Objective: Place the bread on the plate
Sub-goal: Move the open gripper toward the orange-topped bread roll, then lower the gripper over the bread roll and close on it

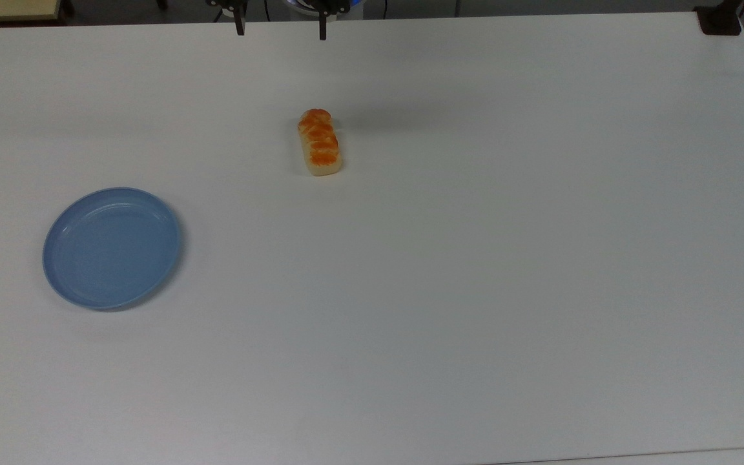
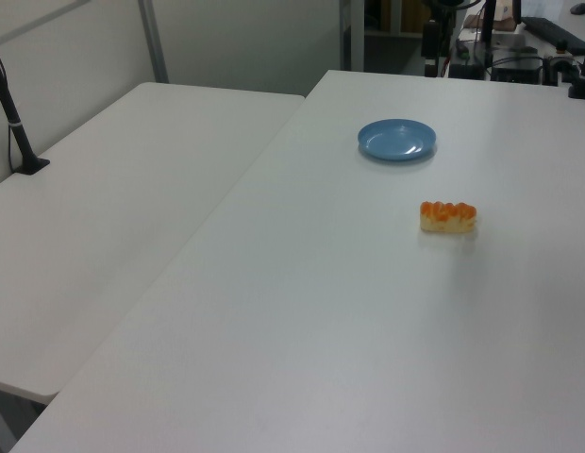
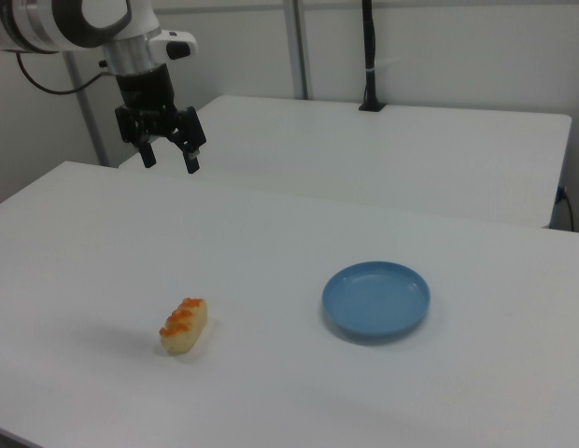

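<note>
White table [image 1: 475,290] carries bread [image 1: 320,142] and plate [image 1: 112,248], well apart. Second white table beyond in right view. Bread lies flat, glazed top up, near table middle. Gripper [image 3: 168,155] hangs high above far table edge, jaws spread, holding nothing — approach not yet begun. Advice: descend over loaf's middle, jaws across short width, grip gently; loaf looks soft. Plate holds nothing — aim for its centre.
</note>
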Tool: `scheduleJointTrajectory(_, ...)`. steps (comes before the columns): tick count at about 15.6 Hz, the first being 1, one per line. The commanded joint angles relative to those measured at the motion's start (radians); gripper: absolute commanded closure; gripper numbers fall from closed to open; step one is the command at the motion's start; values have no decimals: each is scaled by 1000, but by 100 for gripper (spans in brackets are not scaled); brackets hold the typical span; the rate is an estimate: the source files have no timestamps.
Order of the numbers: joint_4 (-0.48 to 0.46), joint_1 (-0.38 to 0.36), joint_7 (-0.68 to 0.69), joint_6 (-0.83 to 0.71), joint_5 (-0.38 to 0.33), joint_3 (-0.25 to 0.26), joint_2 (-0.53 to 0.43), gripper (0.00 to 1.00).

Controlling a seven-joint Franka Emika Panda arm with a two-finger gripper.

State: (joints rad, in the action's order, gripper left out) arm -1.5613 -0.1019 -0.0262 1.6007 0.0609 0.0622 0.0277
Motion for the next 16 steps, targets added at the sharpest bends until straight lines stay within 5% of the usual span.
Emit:
scheduleJointTrajectory(1,-26,-9,-3,-16,-7,8,-25,0)
scheduleJointTrajectory(5,-58,-13,11,-4,-9,7,-25,0)
scheduleJointTrajectory(16,-345,-79,11,313,-6,5,26,0)
